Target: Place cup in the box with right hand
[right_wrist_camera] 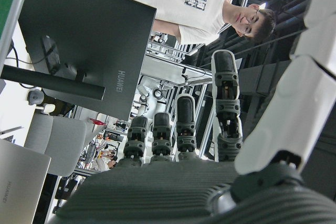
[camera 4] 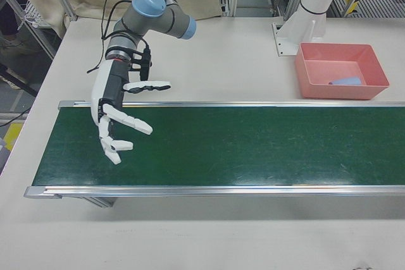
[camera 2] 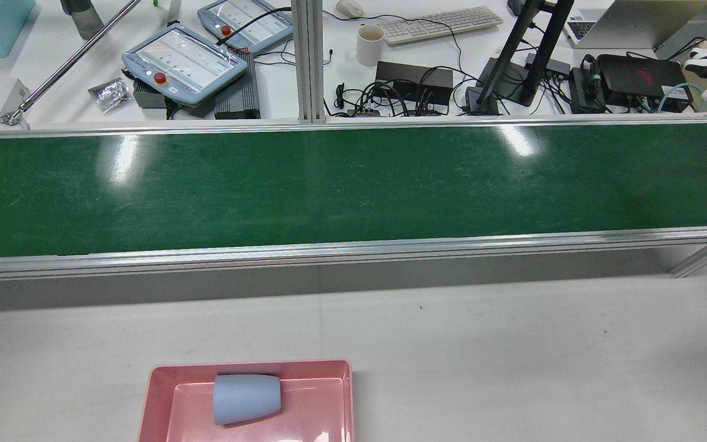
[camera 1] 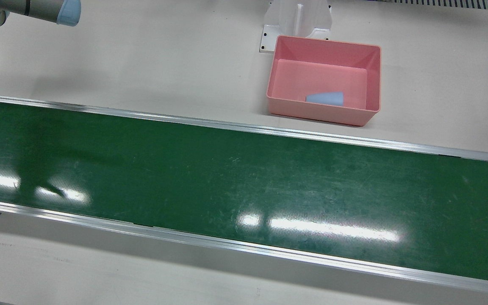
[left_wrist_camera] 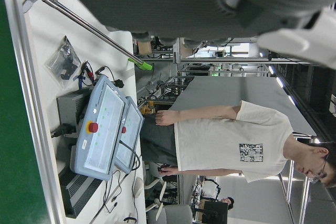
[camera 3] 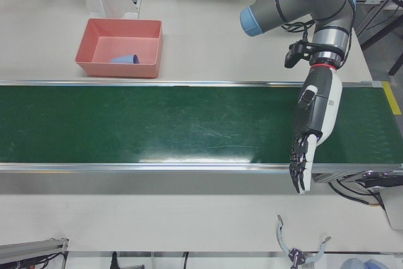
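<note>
Both robot hands hold nothing: the right robot hand (camera 4: 117,121) hangs over one end of the green conveyor belt (camera 4: 221,147) with fingers spread, and the left robot hand (camera 3: 312,127) hangs open over the other end. The blue cup (camera 1: 325,98) lies on its side inside the pink box (camera 1: 324,112), on the table (camera 1: 163,63) beyond the belt.

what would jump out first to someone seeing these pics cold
The long green conveyor belt crosses the whole table, bare. Beside it on the robot's side sits a pink box holding a pale blue cup on its side. Both white hands hang open over opposite belt ends, the right hand with fingers spread, the left hand held nearly level.
</note>
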### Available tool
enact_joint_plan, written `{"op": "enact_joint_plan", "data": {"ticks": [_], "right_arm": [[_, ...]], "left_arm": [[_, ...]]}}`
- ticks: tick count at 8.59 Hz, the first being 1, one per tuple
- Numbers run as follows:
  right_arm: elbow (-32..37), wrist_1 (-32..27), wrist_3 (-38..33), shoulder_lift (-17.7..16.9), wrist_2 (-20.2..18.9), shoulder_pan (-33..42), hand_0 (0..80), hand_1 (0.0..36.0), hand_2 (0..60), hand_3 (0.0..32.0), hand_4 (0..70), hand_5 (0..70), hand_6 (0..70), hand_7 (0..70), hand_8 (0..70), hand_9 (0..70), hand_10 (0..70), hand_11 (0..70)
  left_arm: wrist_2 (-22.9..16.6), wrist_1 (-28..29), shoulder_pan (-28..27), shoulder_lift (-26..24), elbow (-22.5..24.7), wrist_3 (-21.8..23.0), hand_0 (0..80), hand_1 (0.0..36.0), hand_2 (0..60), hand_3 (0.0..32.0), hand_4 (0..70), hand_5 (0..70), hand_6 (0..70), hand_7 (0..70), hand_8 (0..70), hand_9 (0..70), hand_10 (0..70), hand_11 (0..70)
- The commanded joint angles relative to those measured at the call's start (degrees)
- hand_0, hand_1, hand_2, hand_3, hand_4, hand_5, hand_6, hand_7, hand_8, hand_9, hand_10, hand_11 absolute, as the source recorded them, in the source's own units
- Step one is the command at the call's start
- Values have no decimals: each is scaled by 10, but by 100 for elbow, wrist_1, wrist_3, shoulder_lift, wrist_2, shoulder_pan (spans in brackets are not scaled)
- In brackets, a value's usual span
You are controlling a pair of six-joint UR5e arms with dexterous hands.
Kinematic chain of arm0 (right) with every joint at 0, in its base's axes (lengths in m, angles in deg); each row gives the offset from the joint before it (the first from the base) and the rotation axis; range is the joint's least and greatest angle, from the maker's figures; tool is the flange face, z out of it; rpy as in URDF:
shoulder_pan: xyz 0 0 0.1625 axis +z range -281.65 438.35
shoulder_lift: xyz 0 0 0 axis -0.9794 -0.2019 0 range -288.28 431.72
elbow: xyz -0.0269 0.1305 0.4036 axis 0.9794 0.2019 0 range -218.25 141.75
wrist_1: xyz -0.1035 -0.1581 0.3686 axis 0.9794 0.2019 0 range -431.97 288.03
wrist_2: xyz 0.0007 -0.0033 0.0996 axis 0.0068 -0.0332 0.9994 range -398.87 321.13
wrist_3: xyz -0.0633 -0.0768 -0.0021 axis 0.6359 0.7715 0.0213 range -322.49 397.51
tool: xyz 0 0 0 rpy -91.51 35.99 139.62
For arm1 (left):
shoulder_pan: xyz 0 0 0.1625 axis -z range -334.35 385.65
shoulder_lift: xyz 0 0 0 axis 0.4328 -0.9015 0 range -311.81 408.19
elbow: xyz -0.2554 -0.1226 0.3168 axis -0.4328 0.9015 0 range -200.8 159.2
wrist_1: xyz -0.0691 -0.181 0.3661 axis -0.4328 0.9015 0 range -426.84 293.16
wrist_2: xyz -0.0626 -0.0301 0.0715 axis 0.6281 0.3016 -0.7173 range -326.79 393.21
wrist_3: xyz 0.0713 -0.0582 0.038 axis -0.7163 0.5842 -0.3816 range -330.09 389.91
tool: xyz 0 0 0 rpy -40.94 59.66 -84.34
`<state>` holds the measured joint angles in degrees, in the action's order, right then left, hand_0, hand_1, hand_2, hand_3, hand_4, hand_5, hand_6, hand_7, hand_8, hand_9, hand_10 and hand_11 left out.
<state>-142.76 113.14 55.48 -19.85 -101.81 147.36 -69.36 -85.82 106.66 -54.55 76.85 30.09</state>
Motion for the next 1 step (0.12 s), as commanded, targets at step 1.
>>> {"op": "enact_joint_plan", "data": {"ticks": [1], "right_arm": [[290, -107, -4, 70, -314, 647, 471, 69, 132, 0, 683, 27, 139, 583, 118, 266, 139, 202]], "left_arm": [[0, 0, 3, 0, 0, 0, 0, 0, 0, 0, 0, 0, 0, 0, 0, 0, 0, 0]]}}
